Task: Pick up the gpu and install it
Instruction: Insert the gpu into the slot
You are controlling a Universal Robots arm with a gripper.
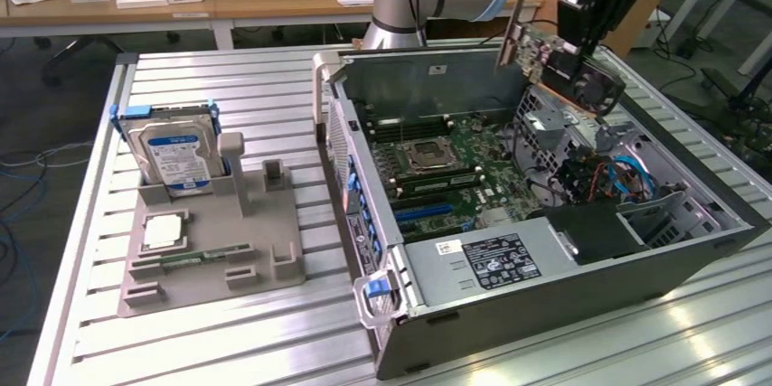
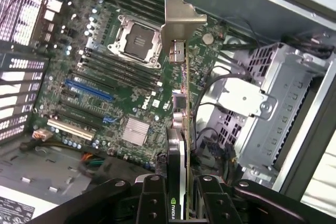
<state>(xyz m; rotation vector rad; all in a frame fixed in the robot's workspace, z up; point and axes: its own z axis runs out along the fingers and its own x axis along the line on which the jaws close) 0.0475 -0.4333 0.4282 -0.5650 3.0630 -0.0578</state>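
The gripper (image 1: 581, 42) clamps its part-closed jaws on the gpu (image 1: 573, 74), held above the open computer case (image 1: 603, 291). Its fingers (image 2: 152, 200) hide the gpu's gripped end.

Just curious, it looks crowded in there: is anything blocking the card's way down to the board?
Nothing visible does. The gpu, clamped in the jaws, hangs over the open case, and the motherboard's expansion slots are bare. Cables run alongside, near the drive cage.
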